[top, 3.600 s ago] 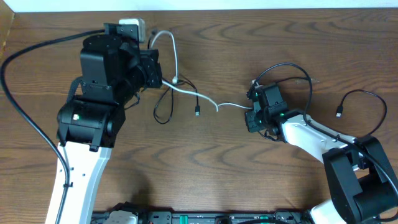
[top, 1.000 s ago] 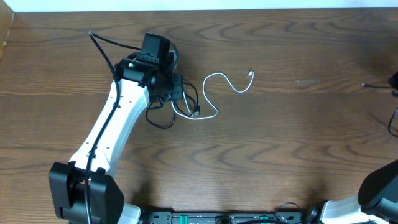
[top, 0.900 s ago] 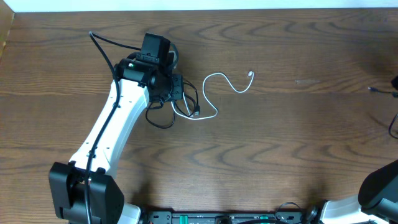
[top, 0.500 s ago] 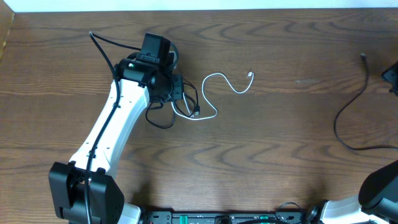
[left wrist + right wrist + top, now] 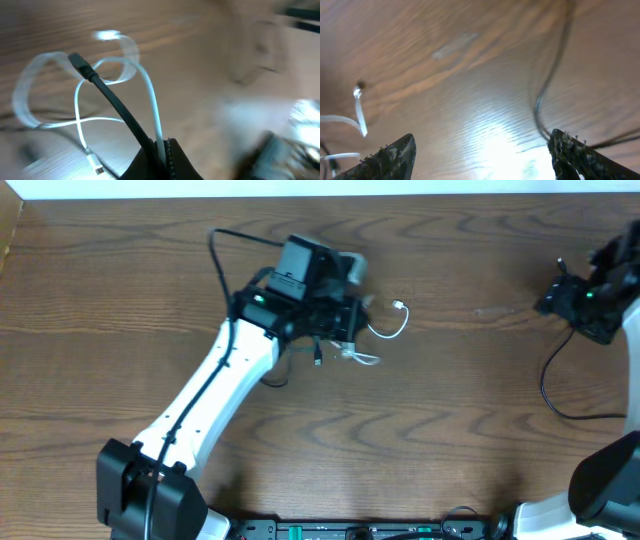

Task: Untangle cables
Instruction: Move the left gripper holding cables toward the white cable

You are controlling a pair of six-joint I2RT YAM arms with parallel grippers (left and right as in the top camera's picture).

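wood table [image 5: 450, 450] is busy: the left gripper [image 5: 161, 150] has hauled its bundle rightward, pinched tight on the cables [image 5: 156, 131], black crossing white right at the grip. the white cable [image 5: 385, 330] trails in loops just beside it. the right gripper [image 5: 482, 157] swings back in, well apart, fingers now spread and empty. the cords look still crossed, so i'd say the separating pull is yet to come.

The table [image 5: 450, 400] is brown wood grain, smooth, its sheen glaring at 6 o'clock in the right wrist view. The cables [image 5: 155, 125] have smooth plastic sheaths, the white one slightly glossy, the black one matt. The right pads [image 5: 390, 155] look rough and speckled.
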